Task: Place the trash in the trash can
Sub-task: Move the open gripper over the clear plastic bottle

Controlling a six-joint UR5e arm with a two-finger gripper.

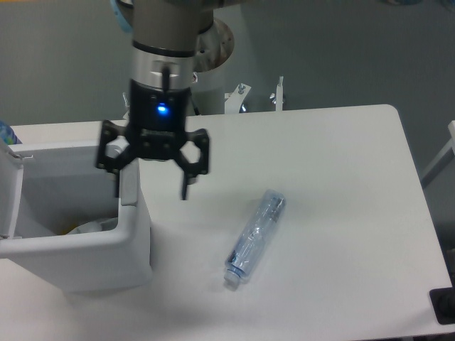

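Though see-through and crinkled, easy to spot near the front of the white table [341,163]: the water bottle [254,238], flat on its side. Pale cap toward the front edge, other end pointing back and a bit to the right. Out in the open, with nothing touching it and nothing lying on top. Well apart from the trash can.

Off in the front right corner, a small black thing [443,305], cut off by the edge of the picture. Cannot tell what.

On the left, about as near as the bottle, the big white trash can [135,234], with a thick round rim and its lid [7,192] up at the far left side. Down inside, a pale round shape [94,227] and a bit of yellow, mostly hidden by the rim. Cannot tell if the wrapper.

A little farther back, the black gripper [151,186], spread wide and holding nothing. One finger hanging over the can's right wall, the other over bare table, between can and bottle. Blue light glowing on its body.

Above that, the silver and grey arm [165,35], blocking part of the table's back edge and part of the round white base post [210,89].

Farthest back, small metal brackets [277,91] behind the table, a grey floor [341,50], and a bit of something blue [4,132] at the left edge behind the lid.
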